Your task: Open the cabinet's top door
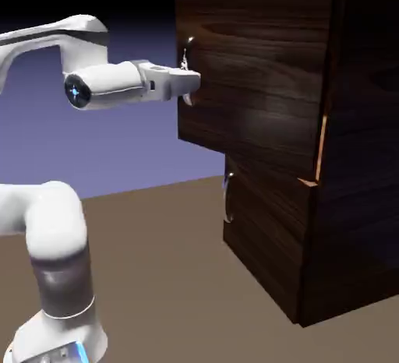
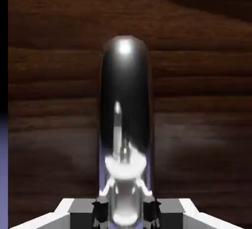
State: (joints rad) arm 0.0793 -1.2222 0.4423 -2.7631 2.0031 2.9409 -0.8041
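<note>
My two-finger grey pincer (image 1: 189, 81) is clenched on the thin curved metal handle (image 2: 125, 105) of the large dark wood-grain top door (image 1: 249, 81), which already stands swung out from the tall brown cabinet (image 1: 358, 159). I judge the pulling step is under way; next I should draw the handle farther from the cabinet along the door's arc.

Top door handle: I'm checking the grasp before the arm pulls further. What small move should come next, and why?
Probably a short pull straight back, away from the cabinet. In the hand view the handle sits between the fingertips, and the gripper looks closed on it. In the exterior view the top door already juts out past the lower panel, so pulling should open it wider.
</note>
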